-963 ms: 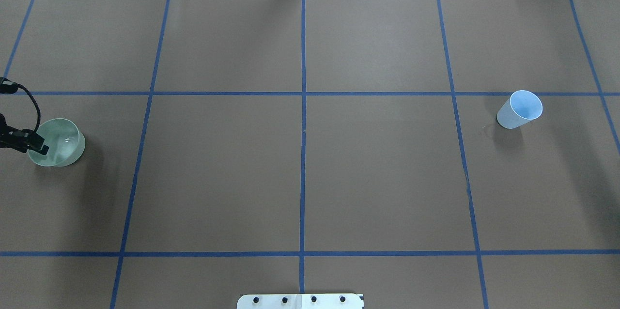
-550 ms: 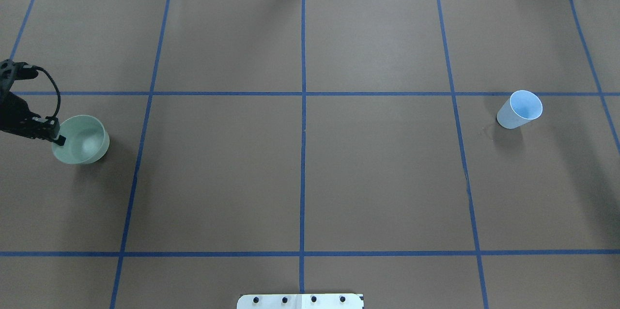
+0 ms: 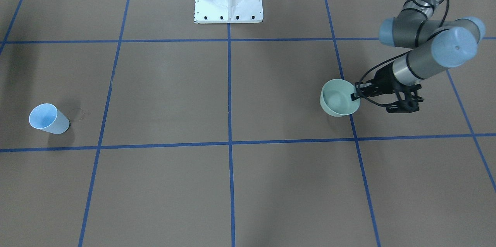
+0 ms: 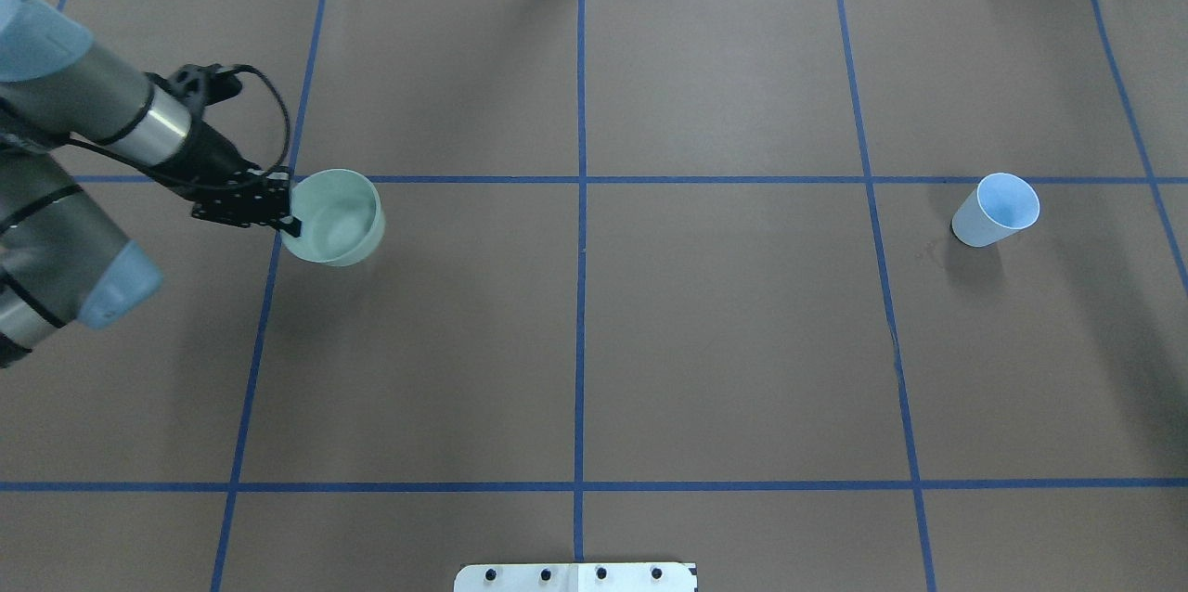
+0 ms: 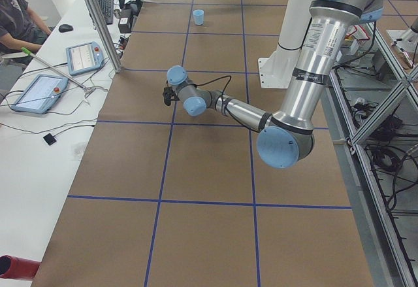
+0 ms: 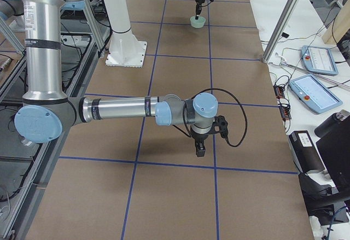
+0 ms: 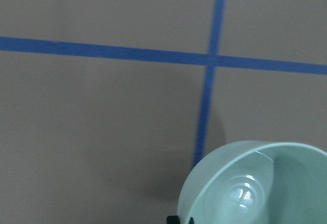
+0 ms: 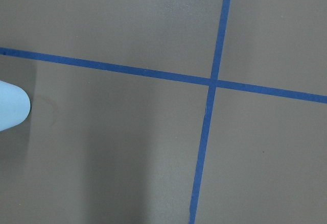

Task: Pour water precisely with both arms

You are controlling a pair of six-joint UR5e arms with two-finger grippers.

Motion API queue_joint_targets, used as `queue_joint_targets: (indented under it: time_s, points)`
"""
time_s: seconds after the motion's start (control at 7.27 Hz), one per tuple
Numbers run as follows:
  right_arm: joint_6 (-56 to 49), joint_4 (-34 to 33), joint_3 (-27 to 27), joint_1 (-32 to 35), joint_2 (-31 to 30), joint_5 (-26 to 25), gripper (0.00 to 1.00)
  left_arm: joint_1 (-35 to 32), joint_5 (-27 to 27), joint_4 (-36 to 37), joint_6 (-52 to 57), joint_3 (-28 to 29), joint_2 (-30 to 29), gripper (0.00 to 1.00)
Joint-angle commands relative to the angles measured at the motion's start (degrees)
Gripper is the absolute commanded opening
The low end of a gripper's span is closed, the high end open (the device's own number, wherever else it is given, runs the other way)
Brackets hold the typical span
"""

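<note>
Currently: left end effector (image 4: 291, 222) is clamping the rim of the green bowl (image 4: 334, 219), no water visible inside; blue cup (image 4: 995, 210) standing well apart; pouring not yet begun; right end effector (image 6: 200, 150) state: cannot tell.

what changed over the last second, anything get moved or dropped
The left hand, having just gripped the green bowl by its rim, has carried it inward toward the robot's right and slightly away from the robot. Much more of the left arm now shows in the overhead view. Nothing was let go. The blue cup stayed where it was.
</note>
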Motion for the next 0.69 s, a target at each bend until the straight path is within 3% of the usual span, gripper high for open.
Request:
queue_joint_targets:
  time_s: [0.0,0.28,0.55]
  points:
    - [-0.05,0.17,0.01,-0.21,0.00,0.00,1.00,8.39,6.98,0.00,-9.80,2.19,-8.94,0.00]
    - [0.04,0.25,0.10,-0.30,0.00,0.00,1.00,10.80,8.96,0.09,-14.21,16.72,-24.37,0.00]
    - [0.12,1.66,0.01,-0.30,-0.09,0.18,1.00,10.97,9.05,0.09,-14.23,18.90,-25.94,0.00]
